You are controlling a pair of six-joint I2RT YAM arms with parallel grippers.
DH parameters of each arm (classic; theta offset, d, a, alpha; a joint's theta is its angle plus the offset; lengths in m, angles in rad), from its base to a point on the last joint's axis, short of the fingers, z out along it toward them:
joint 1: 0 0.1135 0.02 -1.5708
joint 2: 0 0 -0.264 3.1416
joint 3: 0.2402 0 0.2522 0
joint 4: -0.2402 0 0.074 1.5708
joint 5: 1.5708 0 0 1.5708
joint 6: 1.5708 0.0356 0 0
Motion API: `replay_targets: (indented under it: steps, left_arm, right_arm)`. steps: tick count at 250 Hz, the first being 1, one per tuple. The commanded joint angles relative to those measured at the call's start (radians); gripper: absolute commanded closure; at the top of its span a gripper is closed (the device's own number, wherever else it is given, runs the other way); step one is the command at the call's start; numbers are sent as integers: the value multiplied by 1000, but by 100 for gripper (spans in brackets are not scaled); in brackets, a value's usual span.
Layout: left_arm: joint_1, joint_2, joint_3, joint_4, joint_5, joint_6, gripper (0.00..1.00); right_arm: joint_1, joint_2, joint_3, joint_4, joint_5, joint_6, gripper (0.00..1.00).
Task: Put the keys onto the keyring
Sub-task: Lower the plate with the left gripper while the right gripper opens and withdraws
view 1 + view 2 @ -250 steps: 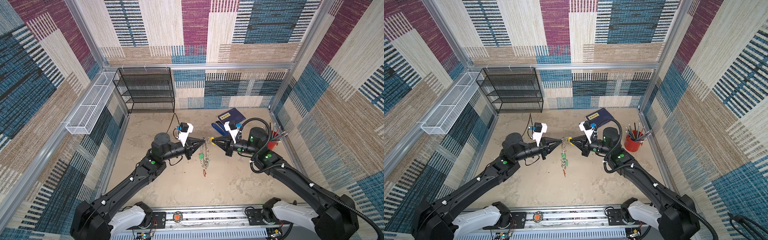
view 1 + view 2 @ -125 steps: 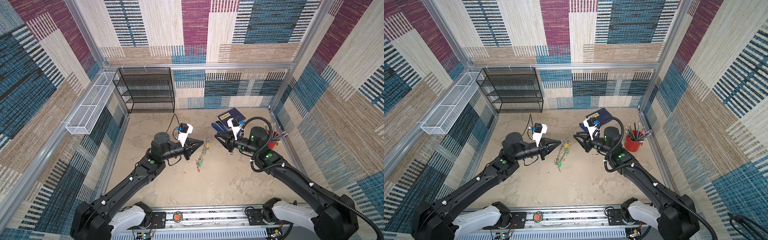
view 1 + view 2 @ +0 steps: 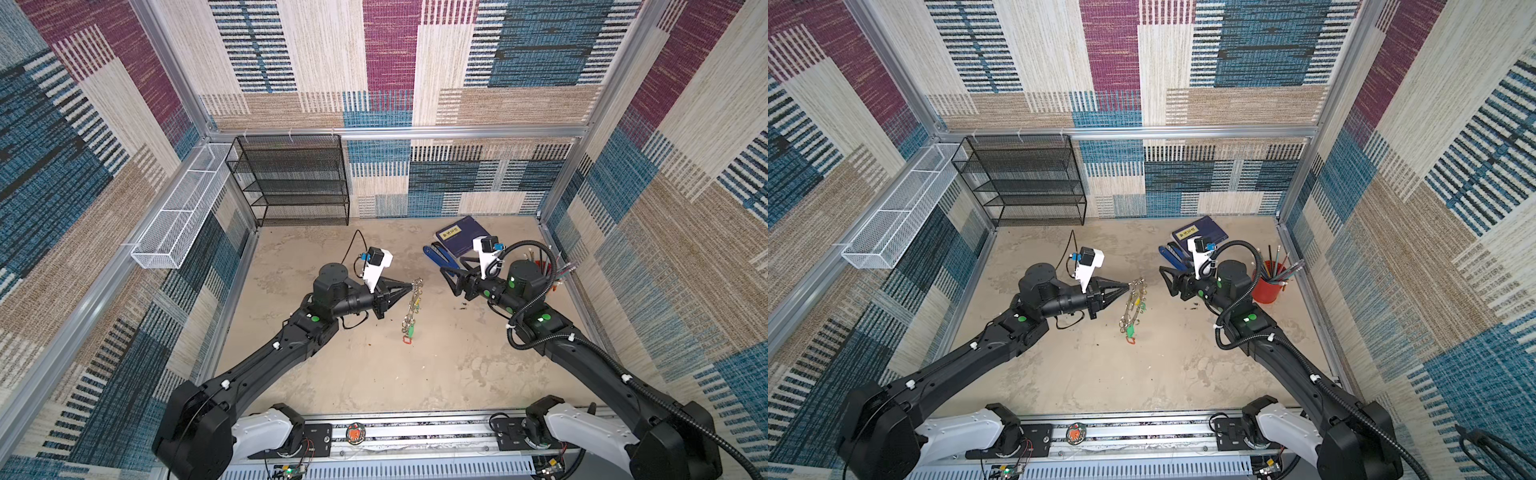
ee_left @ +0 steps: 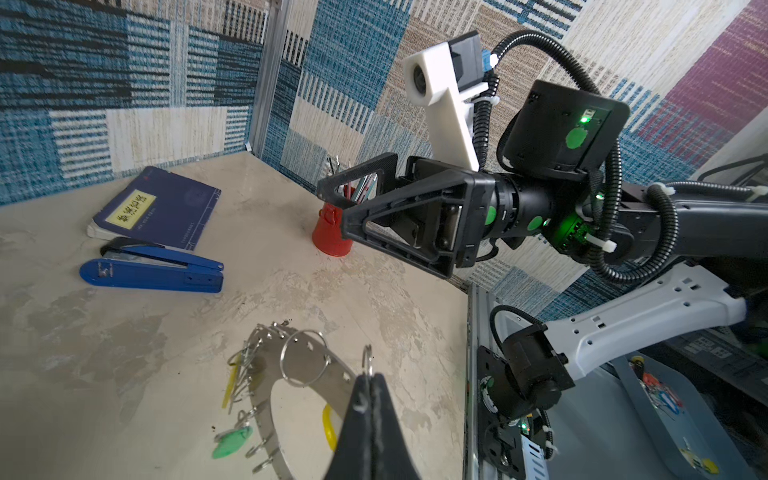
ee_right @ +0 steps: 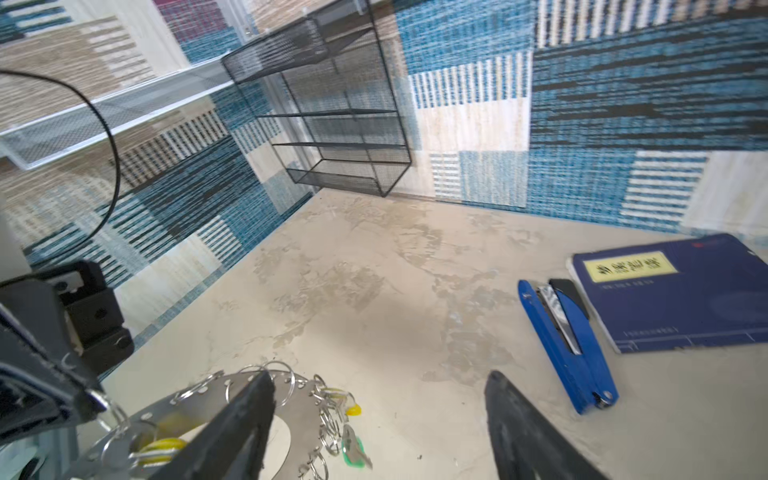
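The keyring [image 3: 412, 305] [image 3: 1133, 303], a flat grey metal disc with small split rings round its rim, hangs above the table from my left gripper [image 3: 412, 285] [image 3: 1128, 286]. That gripper is shut on one small split ring, as the left wrist view shows at my left gripper [image 4: 370, 379] over the disc [image 4: 334, 364]. Keys with a green tag [image 4: 232, 440] [image 5: 353, 451], yellow tags [image 4: 329, 426] [image 5: 164, 446] and a red tag [image 3: 407, 340] dangle from the rings. My right gripper [image 3: 451, 281] [image 3: 1169, 281] [image 5: 380, 380] stands open and empty, a short way right of the keyring.
A blue stapler [image 3: 440, 259] and a dark blue notebook [image 3: 463, 235] lie at the back right. A red pen cup [image 3: 1266, 284] stands by the right wall. A black mesh shelf [image 3: 297, 183] is at the back left, a white wire basket [image 3: 183, 216] on the left wall.
My right gripper has opened, let go at the keyring's top and drawn back to the right. The keyring now swings freely from my left gripper, which stayed shut.
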Motion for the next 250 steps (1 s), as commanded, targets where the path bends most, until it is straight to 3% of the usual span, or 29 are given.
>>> replay_targets:
  steps: [1, 30, 77, 124, 201, 228, 250]
  left_arm:
    - [-31, 83, 21, 167, 25, -91, 100]
    - [-92, 201, 81, 199, 14, -91, 100]
    - [-117, 332, 109, 335, -26, -175, 100]
    - [-69, 348, 8, 351, -138, -182, 100]
    - [58, 372, -190, 435, -199, -232, 99]
    - [91, 356, -236, 435, -247, -254, 91]
    - [106, 330, -246, 401, -277, -262, 77]
  right_arm:
    - [-15, -23, -25, 48, 100, 52, 8]
    - [-21, -46, -48, 63, 124, 65, 0]
    - [-23, -55, -60, 47, 128, 67, 0]
    - [-24, -79, -92, 50, 127, 65, 0]
    - [-25, -70, -100, 69, 116, 67, 0]
    - [-27, -73, -105, 72, 118, 67, 0]
    - [-28, -69, -108, 72, 120, 73, 0]
